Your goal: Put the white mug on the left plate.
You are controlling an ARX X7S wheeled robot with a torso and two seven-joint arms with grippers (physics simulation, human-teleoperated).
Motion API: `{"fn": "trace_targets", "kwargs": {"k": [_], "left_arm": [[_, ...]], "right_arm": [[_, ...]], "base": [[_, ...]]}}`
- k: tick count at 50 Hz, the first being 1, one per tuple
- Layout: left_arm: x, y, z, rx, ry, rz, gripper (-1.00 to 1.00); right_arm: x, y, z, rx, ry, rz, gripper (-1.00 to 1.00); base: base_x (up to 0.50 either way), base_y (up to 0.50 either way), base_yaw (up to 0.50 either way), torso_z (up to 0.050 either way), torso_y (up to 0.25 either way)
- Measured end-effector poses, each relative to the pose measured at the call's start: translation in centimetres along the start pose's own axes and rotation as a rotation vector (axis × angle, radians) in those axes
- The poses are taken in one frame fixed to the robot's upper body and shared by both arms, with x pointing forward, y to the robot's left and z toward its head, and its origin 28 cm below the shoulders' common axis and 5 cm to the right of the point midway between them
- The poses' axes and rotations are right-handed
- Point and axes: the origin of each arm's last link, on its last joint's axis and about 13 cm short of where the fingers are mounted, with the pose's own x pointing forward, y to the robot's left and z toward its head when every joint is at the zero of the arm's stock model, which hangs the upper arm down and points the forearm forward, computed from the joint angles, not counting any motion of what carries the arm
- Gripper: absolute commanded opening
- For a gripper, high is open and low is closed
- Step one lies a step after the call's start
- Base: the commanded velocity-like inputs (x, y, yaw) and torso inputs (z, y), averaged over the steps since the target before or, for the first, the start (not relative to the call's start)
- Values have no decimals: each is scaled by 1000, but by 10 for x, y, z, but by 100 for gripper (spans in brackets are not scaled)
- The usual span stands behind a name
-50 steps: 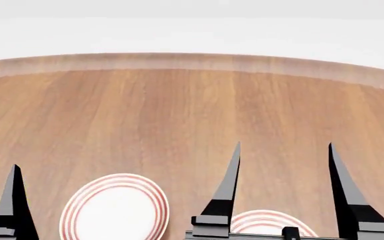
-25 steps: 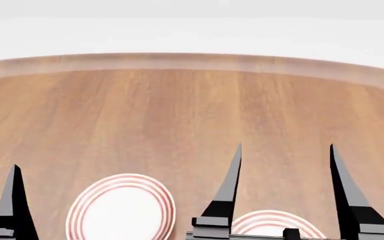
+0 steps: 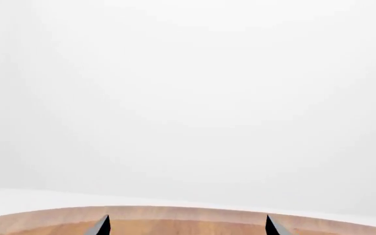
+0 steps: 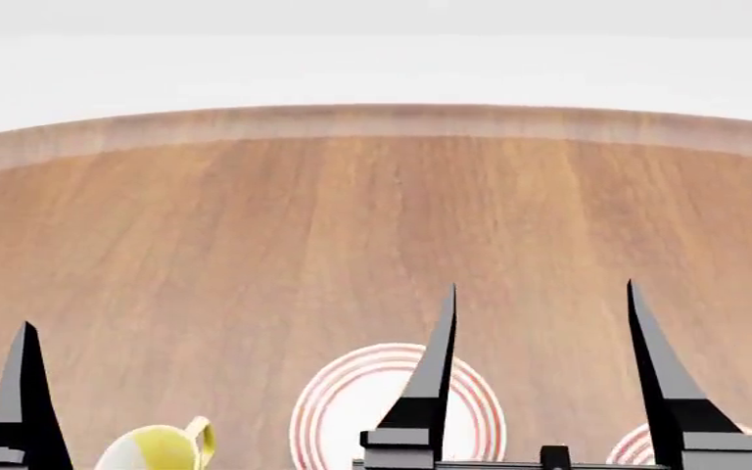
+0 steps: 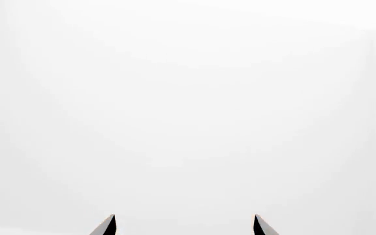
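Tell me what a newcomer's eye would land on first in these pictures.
First, the right gripper: its two dark, pointed jaws stand wide apart and empty at the head view's lower right. Behind one jaw lies a red-ringed white plate on the broad wooden table. At the bottom left edge peeks a yellow-lined mug.

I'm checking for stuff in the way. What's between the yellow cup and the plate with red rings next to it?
Nothing: in the head view only bare wooden table separates the yellow mug from the left plate.
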Motion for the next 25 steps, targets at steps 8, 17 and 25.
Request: {"fn": "trace_targets", "kwargs": {"k": [8, 17, 25], "left_arm": [[0, 0, 0, 1, 1, -1, 100], [0, 0, -1, 2, 3, -1, 100], [0, 0, -1, 4, 3, -2, 100]], "right_arm": [[0, 0, 0, -4, 3, 2, 100], [0, 0, 0, -11, 8, 7, 100], [0, 0, 1, -6, -10, -9, 100]], "base": [[0, 500, 0, 0, 0], [0, 500, 0, 0, 0], [0, 29, 0, 0, 0]]}}
